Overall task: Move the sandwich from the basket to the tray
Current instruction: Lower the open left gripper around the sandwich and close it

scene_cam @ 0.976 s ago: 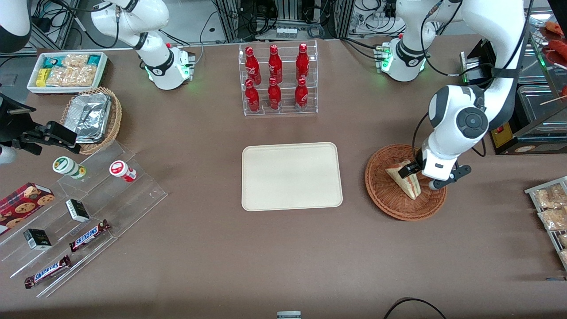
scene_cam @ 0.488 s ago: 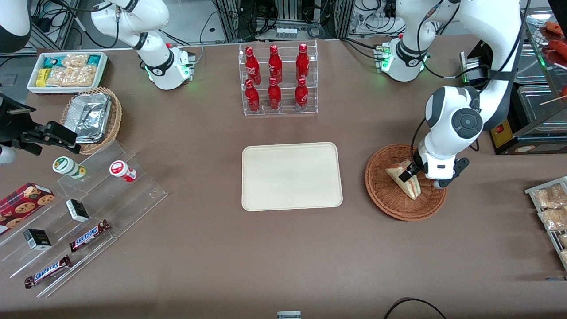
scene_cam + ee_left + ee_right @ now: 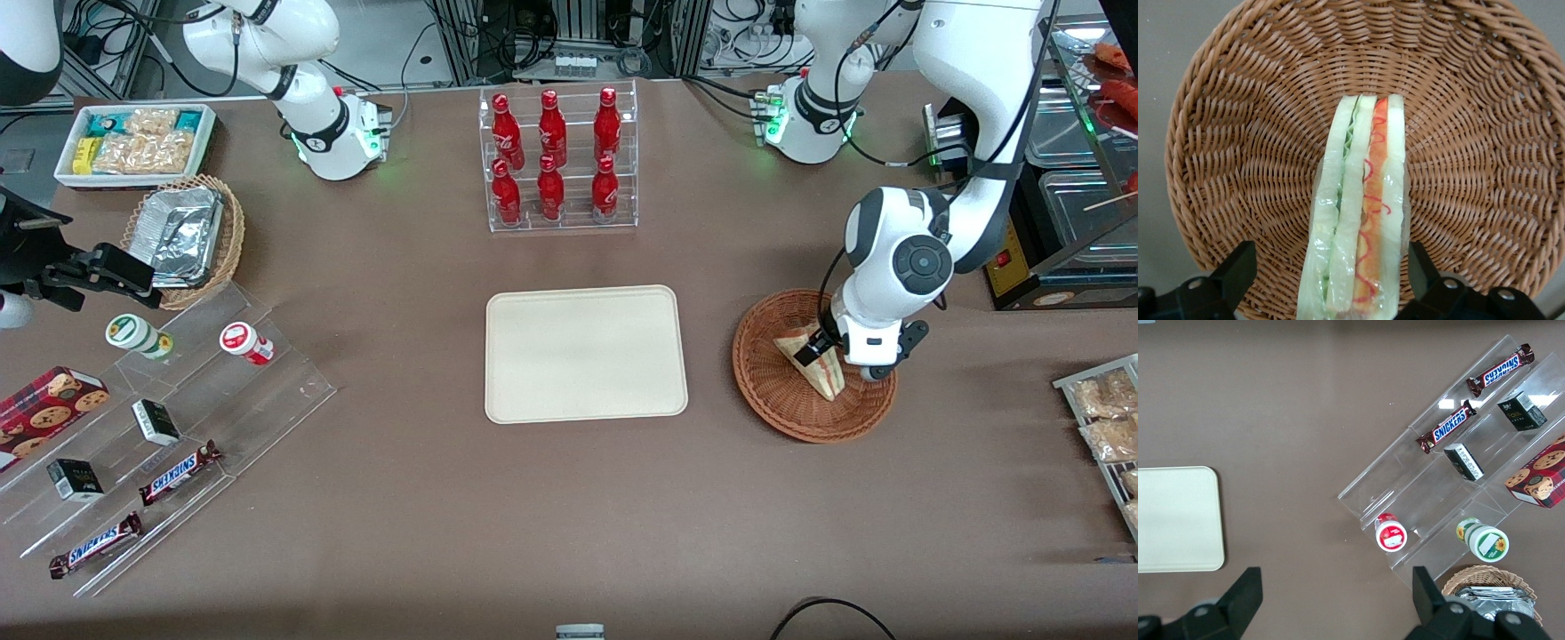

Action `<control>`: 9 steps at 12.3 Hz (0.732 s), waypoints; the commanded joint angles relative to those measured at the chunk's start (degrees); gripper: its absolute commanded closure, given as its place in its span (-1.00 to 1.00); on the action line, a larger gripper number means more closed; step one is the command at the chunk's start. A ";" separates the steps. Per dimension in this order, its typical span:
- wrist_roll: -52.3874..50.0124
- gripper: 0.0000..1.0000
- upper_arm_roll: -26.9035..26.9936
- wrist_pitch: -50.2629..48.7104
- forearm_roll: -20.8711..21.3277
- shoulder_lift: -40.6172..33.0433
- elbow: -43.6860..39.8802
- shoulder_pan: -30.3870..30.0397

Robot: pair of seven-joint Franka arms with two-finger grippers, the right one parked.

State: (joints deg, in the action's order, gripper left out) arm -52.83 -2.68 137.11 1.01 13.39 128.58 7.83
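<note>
Straddling the sandwich [image 3: 1358, 213], my gripper [image 3: 1328, 277] sits above the basket [image 3: 782, 404] with its fingers [image 3: 1238, 267] spread wide, one on each side of the wedge and neither pressing it. I see the sandwich on its edge in the basket, just beside the bare tray [image 3: 586, 353] on the brown table [image 3: 444, 516]. My fingertips are clear of the wicker.

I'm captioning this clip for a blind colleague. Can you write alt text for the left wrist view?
A wrapped sandwich stands on edge in a round woven basket, its green and red-orange filling facing the camera. The gripper is open, with one of its black fingers on each side of the sandwich, neither clearly touching it.
</note>
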 commanded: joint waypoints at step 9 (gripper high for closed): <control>6.38 0.85 0.21 -12.27 -0.48 1.29 -10.25 0.61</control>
State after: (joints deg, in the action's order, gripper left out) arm -50.80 -2.79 130.24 1.01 14.33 123.01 7.87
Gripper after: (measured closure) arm 0.789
